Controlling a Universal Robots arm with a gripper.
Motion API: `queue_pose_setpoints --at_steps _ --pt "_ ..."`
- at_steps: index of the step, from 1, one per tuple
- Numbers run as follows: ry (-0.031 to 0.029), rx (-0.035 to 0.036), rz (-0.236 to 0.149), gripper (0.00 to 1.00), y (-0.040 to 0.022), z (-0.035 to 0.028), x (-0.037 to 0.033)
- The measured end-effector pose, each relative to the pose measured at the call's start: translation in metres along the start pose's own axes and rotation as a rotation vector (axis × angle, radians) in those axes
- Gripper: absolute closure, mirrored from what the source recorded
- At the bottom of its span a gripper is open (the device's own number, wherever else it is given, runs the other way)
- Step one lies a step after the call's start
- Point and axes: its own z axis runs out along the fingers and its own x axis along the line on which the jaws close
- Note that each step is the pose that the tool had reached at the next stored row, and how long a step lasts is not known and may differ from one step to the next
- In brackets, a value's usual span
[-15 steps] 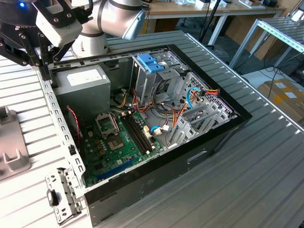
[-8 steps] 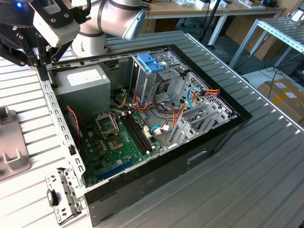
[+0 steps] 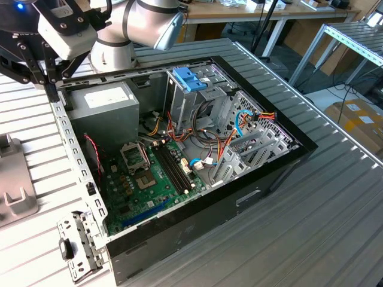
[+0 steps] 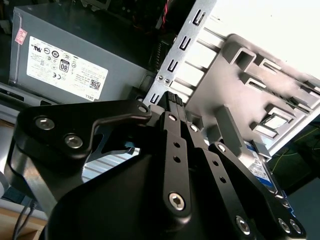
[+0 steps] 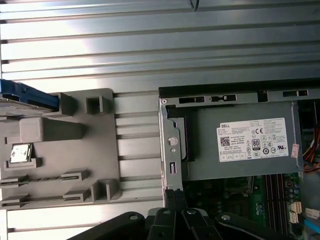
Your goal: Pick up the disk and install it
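A ribbed aluminium table (image 3: 323, 227) was recorded as the work surface, with workshop benches behind it. An open computer case (image 3: 269, 173) was laid on it, the motherboard (image 3: 149, 179) exposed. In the exterior view a grey power supply (image 3: 102, 104) was housed at ten o'clock of the case's middle and a light-blue bracket (image 3: 188, 78) at twelve o'clock. The gripper (image 4: 173, 97) was held above the case's perforated rear rail (image 3: 72, 155), at ten o'clock of the case, with the jaws pressed together and nothing between them. The disk (image 5: 25, 96) was found outside the case, lying on a grey holder plate (image 5: 95, 145) on the table beyond that rail; in the exterior view the plate was placed at nine o'clock of the case. The disk's blue carrier edge and labelled face were also noted in the second wrist view. Hazards were judged as follows. The rail could be struck by the fingertips, given how near it they were held. The disk could be knocked off its plate if met with closed jaws. The smooth, thin carrier could slip or tilt in a shallow grip. The loose cables (image 3: 227, 140) by the drive cage could be snagged.
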Motion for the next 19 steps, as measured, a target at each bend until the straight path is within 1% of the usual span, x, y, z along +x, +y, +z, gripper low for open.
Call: queue_pose_setpoints --at_steps 19 --pt "0.0000 0.0000 0.000 0.89 -0.0005 -0.0002 0.0071"
